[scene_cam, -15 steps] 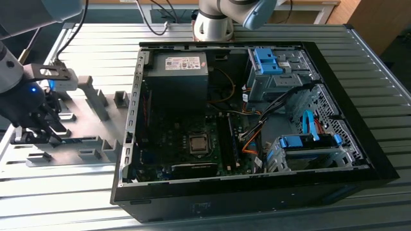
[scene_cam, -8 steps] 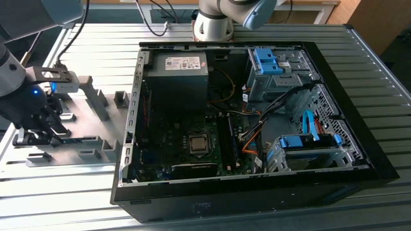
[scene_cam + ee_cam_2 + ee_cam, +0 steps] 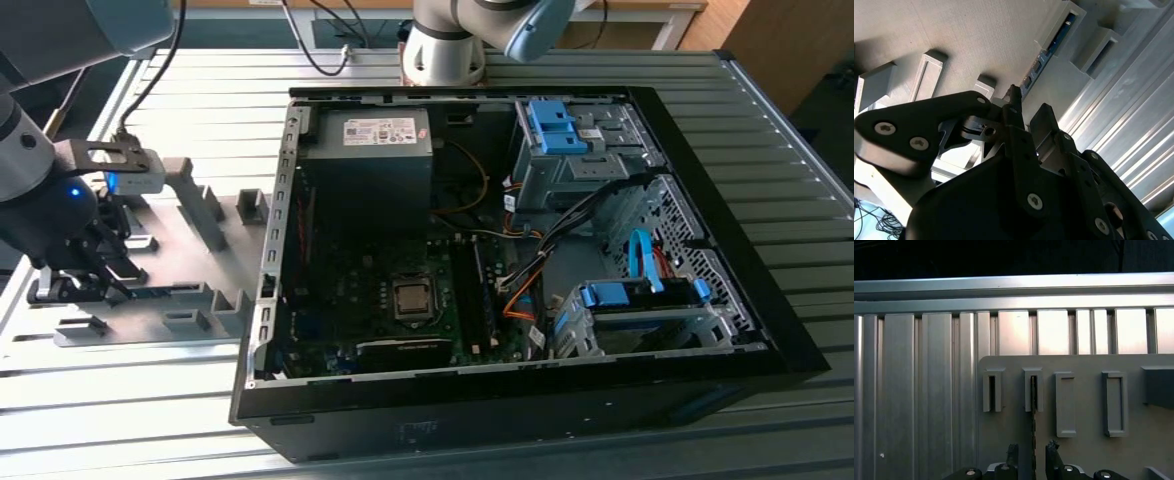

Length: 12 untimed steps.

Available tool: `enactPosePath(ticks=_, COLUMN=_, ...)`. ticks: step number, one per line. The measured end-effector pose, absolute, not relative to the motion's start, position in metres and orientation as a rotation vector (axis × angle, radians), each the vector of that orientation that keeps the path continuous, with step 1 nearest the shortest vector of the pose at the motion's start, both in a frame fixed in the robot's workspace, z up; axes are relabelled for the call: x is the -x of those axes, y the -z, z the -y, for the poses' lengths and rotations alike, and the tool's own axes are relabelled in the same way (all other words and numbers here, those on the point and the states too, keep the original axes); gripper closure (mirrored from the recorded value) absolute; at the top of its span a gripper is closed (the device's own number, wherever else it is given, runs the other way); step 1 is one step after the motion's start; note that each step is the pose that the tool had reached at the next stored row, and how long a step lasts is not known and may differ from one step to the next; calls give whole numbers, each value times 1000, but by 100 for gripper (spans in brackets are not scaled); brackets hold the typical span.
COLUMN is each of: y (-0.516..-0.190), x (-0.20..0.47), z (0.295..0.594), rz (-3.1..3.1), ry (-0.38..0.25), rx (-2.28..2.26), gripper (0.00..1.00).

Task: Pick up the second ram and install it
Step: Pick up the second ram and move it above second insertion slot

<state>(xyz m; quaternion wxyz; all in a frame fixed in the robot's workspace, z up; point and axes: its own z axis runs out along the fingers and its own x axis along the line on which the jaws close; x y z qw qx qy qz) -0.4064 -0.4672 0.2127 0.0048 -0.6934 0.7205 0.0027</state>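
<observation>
You are straddling the upright second ram with the gripper partly open; the pick likely needs a centred close.

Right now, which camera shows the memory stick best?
The second wrist view: the memory stick shows its blue-green side and chips. The first wrist view has it edge-on, a thin dark line between the open jaws. In the exterior view it is too small to tell.

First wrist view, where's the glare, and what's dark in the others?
In the first wrist view the table glares pale; in the second wrist view the gripper is dark against bright metal; in the exterior view the computer case is shadowed inside.
</observation>
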Motion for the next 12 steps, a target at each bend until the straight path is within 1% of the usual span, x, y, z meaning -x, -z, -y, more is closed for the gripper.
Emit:
enactPosePath(ticks=7, y=-211, x=406, z=467, rz=-2256, ry=-8, rx=2171, gripper=65)
enactPosePath(ticks=12, y=-204, x=407, z=467, rz=-2257, ry=-9, rx=2172, gripper=65)
